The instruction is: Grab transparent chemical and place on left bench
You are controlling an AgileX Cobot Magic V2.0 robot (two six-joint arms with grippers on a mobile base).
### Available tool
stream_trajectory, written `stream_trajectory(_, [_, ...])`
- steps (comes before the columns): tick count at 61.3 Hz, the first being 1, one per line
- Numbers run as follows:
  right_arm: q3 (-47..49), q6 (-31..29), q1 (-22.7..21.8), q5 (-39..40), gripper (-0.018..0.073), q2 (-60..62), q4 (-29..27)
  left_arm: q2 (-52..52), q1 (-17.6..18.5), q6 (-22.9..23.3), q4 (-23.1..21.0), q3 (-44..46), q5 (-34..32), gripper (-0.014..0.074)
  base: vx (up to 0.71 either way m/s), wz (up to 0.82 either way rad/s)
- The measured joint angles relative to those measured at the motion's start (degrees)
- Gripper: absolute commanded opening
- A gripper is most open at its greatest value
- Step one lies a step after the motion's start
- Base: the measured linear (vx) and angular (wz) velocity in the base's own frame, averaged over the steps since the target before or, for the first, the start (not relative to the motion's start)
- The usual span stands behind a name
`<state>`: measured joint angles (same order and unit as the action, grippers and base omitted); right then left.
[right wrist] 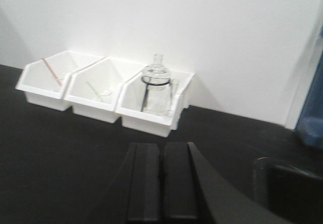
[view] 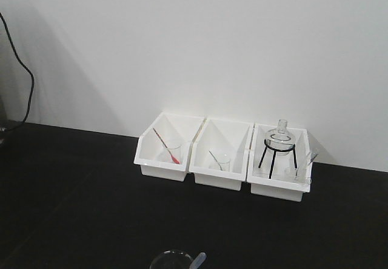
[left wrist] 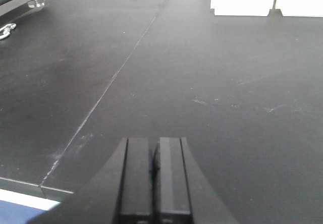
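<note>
A clear glass beaker with a round rim (view: 171,259) shows only partly at the bottom edge of the front view, on the black countertop (view: 73,208). A pale blue-white tip (view: 198,260) lies beside it. In the right wrist view the rim of a dark sink shows in the black top, right of my right gripper (right wrist: 162,146). The right gripper is shut and empty. My left gripper (left wrist: 155,142) is shut and empty over a long matte black countertop (left wrist: 212,82). The sink shows only partly.
Three white bins (view: 220,154) stand against the white wall. The left and middle ones hold tiny beakers with sticks (view: 173,152); the right one holds a round flask on a black tripod (view: 279,143). A black cable (view: 24,81) hangs at far left. A dark boxy thing (right wrist: 295,191) is at the right.
</note>
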<state>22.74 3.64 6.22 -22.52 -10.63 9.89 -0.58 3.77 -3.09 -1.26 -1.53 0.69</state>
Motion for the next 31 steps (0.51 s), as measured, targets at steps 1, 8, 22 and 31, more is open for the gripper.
stream_trajectory(1, [-2.14, -1.64, -1.39, 1.33, -0.0009, 0.90, -1.51, 0.00, 0.00, 0.00, 0.00, 0.00, 0.00, -0.0003, 0.00, 0.00])
stream_trajectory(8, [-12.80, -4.56, -6.70, 6.25, -0.0007, 7.76, -5.17, 0.00, 0.00, 0.00, 0.00, 0.00, 0.00, -0.0003, 0.00, 0.00])
stream_trajectory(22, [-24.49, 6.01, -7.87, 11.09, -0.0007, 11.12, -1.89, 0.00, 0.00, 0.00, 0.00, 0.00, 0.00, -0.0003, 0.00, 0.00])
stream_trajectory(31, [-24.53, 8.30, -7.75, 11.15, -0.0007, 11.12, -1.67, 0.00, 0.00, 0.00, 0.00, 0.00, 0.00, -0.0003, 0.00, 0.00])
